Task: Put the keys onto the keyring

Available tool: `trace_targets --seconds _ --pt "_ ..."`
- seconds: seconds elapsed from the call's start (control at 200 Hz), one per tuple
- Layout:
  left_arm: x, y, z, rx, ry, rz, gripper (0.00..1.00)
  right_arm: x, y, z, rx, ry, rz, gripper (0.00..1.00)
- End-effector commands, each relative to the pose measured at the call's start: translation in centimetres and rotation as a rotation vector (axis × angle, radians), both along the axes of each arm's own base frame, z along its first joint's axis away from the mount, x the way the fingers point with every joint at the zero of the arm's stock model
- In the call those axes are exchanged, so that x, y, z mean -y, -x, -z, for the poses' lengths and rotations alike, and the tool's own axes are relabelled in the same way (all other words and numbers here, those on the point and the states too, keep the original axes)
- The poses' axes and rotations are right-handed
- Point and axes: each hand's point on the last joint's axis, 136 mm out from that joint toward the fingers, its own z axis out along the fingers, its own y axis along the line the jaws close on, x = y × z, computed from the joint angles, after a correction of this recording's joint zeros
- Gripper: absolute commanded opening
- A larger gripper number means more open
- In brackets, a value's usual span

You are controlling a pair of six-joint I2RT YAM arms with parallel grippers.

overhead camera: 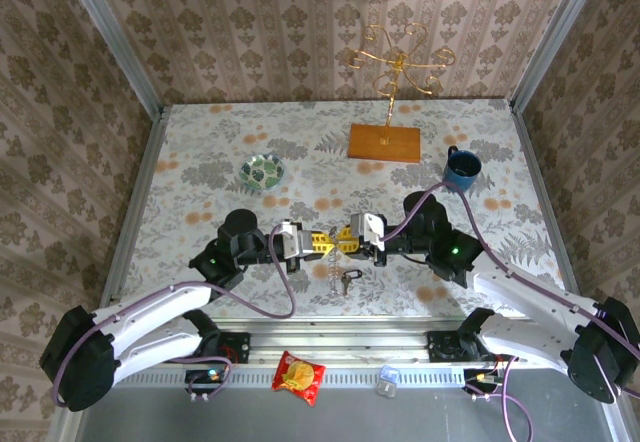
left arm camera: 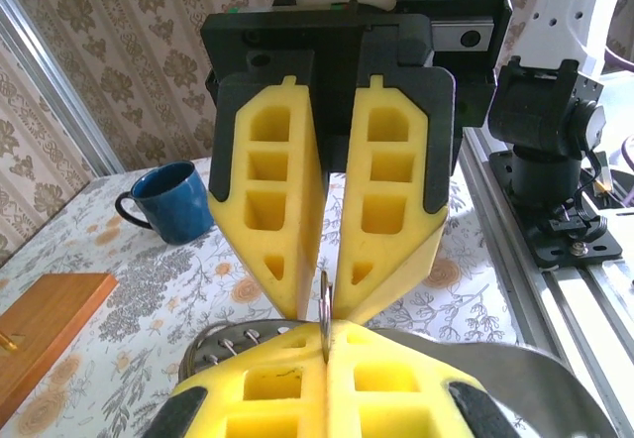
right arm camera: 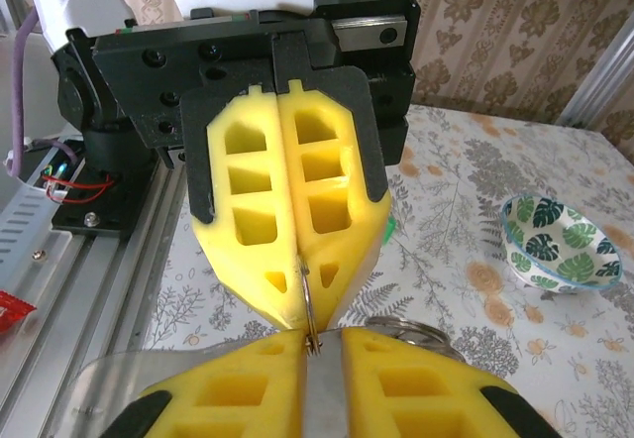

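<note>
Closest to me, a red snack packet (overhead camera: pixel 299 375) is lying on the rail between the two arm bases. Its print is coming out too small for me to read.

Just past that, both arms are folding in from the sides, elbows out wide. Their forearms are angling inward, so the grippers are pointing straight at each other well above the near-middle of the table (overhead camera: pixel 210 142).

The left gripper (overhead camera: pixel 321 243) is squeezing its yellow fingers together on the thin metal keyring (overhead camera: pixel 333 246). The right gripper (overhead camera: pixel 346 239) is closing on the same ring from the opposite side. The two sets of fingertips are almost touching, with the ring standing edge-on between them. In both wrist views I'm seeing that ring edge running right down the seam of each finger pair, but only the left pair is clamped tight.

The keys (overhead camera: pixel 347 280) are sitting just on the near side of the grippers, a little below the ring. I honestly can't tell if they're dangling off it or resting on the table. From the right wrist, a second ring loop (right arm camera: pixel 401 327) is peeking up beside that gripper's fingers.

Farther back, a green-and-white leaf-pattern bowl (overhead camera: pixel 262 171) is sitting to the left and a blue mug (overhead camera: pixel 462 167) to the right. Between them, near the back wall, a wooden base (overhead camera: pixel 385 142) is holding up a gold wire stand (overhead camera: pixel 400 57).
</note>
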Motion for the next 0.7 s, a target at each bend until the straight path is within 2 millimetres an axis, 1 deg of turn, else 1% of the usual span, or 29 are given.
trace_targets --seconds 0.0,0.095,0.16,0.18,0.21,0.295,0.34,0.35,0.375,0.465,0.695 --pt "0.1 0.9 -0.9 0.029 0.033 0.045 0.0 -0.8 0.2 -2.0 0.021 -0.05 -0.04 0.16" --pt "0.1 0.8 -0.7 0.027 0.028 0.04 0.0 -0.9 0.3 -2.0 0.017 -0.052 -0.047 0.1" --pt "0.1 0.6 -0.6 0.028 0.023 0.029 0.0 -0.9 0.4 -1.9 0.015 -0.049 -0.051 0.0" --pt "0.0 0.5 -0.5 0.028 0.021 0.02 0.0 -0.9 0.4 -1.9 0.015 -0.047 -0.053 0.0" --pt "0.0 0.3 -0.5 0.028 0.018 0.004 0.03 -0.8 0.5 -1.8 0.013 -0.041 -0.055 0.0" --pt "-0.2 -0.4 -0.5 0.034 0.01 -0.041 0.08 -0.7 0.6 -1.4 0.013 -0.013 -0.056 0.0" --pt "-0.3 -0.4 -0.5 0.034 0.001 -0.043 0.1 -0.6 0.6 -1.1 0.009 0.007 -0.057 0.0" --pt "-0.4 -0.8 -0.5 0.038 -0.003 -0.067 0.11 -0.6 0.6 -1.1 0.01 0.012 -0.057 0.0" --pt "-0.5 -1.0 -0.5 0.044 -0.01 -0.082 0.11 -0.5 0.6 -0.9 0.008 0.022 -0.056 0.0" --pt "-0.7 -1.2 -0.3 0.061 -0.034 -0.098 0.11 -0.4 0.6 -0.6 0.003 0.048 -0.057 0.0" --pt "-0.8 -1.4 0.1 0.064 -0.083 -0.104 0.08 -0.6 0.6 -0.6 -0.009 0.077 -0.069 0.0"
